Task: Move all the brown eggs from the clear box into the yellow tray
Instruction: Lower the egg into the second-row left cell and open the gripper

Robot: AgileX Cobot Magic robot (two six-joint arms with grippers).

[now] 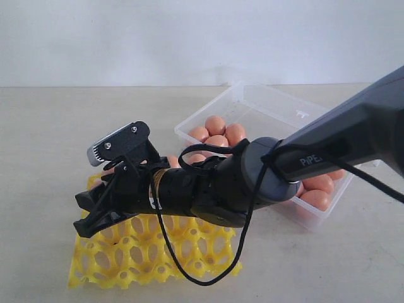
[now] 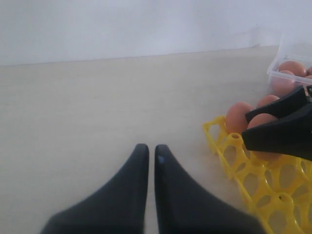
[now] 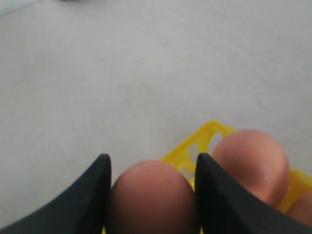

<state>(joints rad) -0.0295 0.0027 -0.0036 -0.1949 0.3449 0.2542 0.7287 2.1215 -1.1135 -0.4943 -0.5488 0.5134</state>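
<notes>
Where the pale beige tabletop (image 1: 44, 139) spreads out below a white wall, the dark grey right arm (image 1: 353, 129) reaches in from the right of the exterior view toward the left. Behind it stands the large, shallow, clear plastic box (image 1: 278, 106), with several smooth pinkish-brown eggs (image 1: 215, 124) lying inside, partly hidden by the arm. Just beside the box, nearer the camera, lies the bright yellow open-work plastic egg tray (image 1: 158, 259), its near cups showing bare. The black right gripper (image 1: 81, 214) hangs over the tray's far left corner as the exterior view shows it. Its fingers are parted to an egg's width and press on both sides of one brown egg, the held egg (image 3: 151, 195); whether that egg touches a cup below cannot be told. Just beside the held egg, a second egg (image 3: 251, 163) sits in a cup at the tray's corner. The black left gripper (image 2: 150, 151) hovers over bare tabletop, apart from the tray; its fingers are drawn together with only a thin slit between them, and they hold nothing.
</notes>
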